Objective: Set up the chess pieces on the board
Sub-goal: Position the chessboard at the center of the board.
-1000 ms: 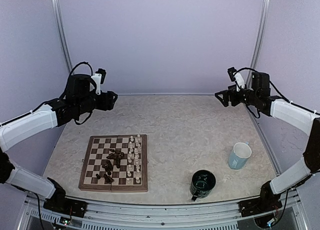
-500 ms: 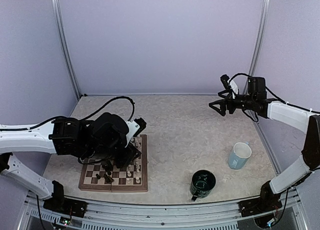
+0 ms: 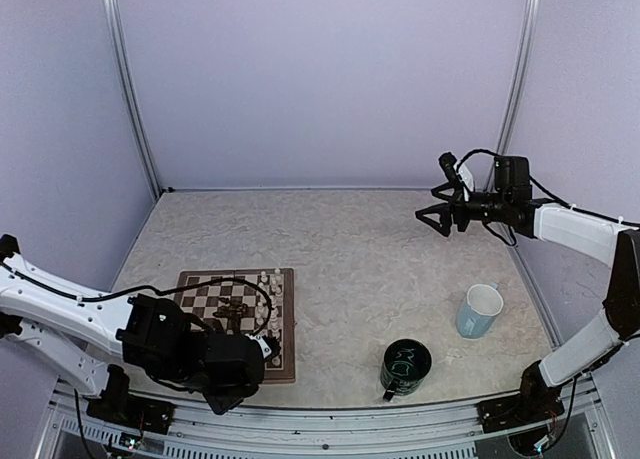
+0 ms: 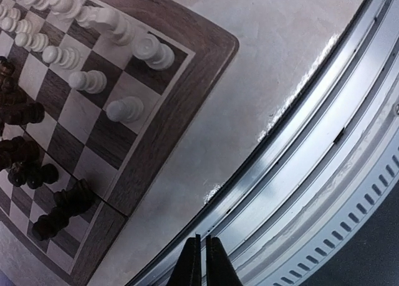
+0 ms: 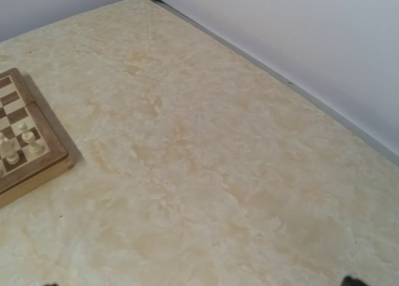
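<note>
The left gripper (image 4: 199, 261) has its fingers pressed almost together with nothing between them, low over the strip of table just off the middle of the board's (image 3: 200, 289) near edge, by the metal rail (image 4: 312, 174). The right gripper (image 3: 428, 215) hangs high, well to the right of the board and beyond it, its fingers spread wide and empty. On the board, the cream pieces (image 4: 87, 80) stand in two rows along its right side, and the dark pieces (image 4: 25, 111) lie jumbled across the middle squares. Right of the board sits a dark mug (image 3: 406, 367), its inside too dark to read; further right, a pale blue mug (image 3: 480, 309) shows plain white inside. The table (image 3: 380, 259) is mottled cream stone, walled in lilac panels (image 3: 320, 79).
</note>
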Controlling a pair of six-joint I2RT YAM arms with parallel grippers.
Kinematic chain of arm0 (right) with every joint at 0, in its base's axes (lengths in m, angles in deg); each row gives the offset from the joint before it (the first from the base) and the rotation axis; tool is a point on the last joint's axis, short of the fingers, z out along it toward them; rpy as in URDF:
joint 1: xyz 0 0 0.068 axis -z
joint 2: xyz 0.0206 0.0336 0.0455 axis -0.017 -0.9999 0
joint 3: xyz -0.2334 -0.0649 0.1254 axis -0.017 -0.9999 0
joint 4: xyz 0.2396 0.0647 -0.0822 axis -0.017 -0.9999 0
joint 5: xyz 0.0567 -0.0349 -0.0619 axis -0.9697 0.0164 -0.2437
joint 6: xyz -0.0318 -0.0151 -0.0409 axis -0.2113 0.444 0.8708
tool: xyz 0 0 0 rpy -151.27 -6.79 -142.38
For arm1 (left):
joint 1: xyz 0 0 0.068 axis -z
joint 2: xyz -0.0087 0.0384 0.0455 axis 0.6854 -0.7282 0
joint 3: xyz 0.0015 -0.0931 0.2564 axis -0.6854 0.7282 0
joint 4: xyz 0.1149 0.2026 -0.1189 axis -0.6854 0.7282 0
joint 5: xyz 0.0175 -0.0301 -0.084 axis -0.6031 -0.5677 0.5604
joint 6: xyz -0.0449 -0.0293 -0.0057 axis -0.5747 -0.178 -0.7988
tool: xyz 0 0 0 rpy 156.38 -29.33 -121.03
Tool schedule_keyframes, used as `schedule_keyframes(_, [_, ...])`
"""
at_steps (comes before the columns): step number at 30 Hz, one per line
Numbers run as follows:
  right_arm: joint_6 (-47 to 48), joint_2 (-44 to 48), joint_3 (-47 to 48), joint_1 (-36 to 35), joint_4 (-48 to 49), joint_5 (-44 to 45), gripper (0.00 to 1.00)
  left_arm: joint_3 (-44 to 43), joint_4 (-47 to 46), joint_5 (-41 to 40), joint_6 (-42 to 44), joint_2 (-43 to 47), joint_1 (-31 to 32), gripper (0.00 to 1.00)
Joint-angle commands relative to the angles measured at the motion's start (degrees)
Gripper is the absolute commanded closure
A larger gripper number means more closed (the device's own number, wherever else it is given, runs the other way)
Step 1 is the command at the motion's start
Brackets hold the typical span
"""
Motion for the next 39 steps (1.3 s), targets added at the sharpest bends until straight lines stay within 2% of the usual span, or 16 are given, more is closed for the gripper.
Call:
schedule_keyframes(1, [0.5, 0.2, -1.2, -0.7, 0.6, -1.4, 0.02, 0.0, 0.0, 0.2, -0.3, -6.0, 1.9, 0.95])
schedule_keyframes(6, [0.6, 0.3, -1.5, -0.7, 0.9, -1.3, 0.02, -3.4, 0.4, -0.1, 2.3, -13.6, 4.3, 0.97])
schedule_keyframes(13, [1.1, 0.8, -1.8, -0.7, 0.8, -1.1, 0.02, -11.7, 2.0, -6.2, 5.7, -25.0, 6.1, 1.00])
schedule_keyframes(19, [1.3, 0.7, -1.8, -0.7, 0.6, -1.2, 0.02, -12.8, 1.9, -11.1, 6.8, -28.8, 5.6, 1.00])
schedule_keyframes(30, [1.7, 0.6, -2.0, -0.7, 0.5, -1.3, 0.02, -16.8, -2.8, -18.7, 14.3, -34.3, 1.3, 1.00])
schedule_keyframes(39, [1.9, 0.7, -2.1, -0.7, 0.5, -0.8, 0.02, -17.1, -11.5, -22.0, 24.8, -35.0, -6.5, 1.00])
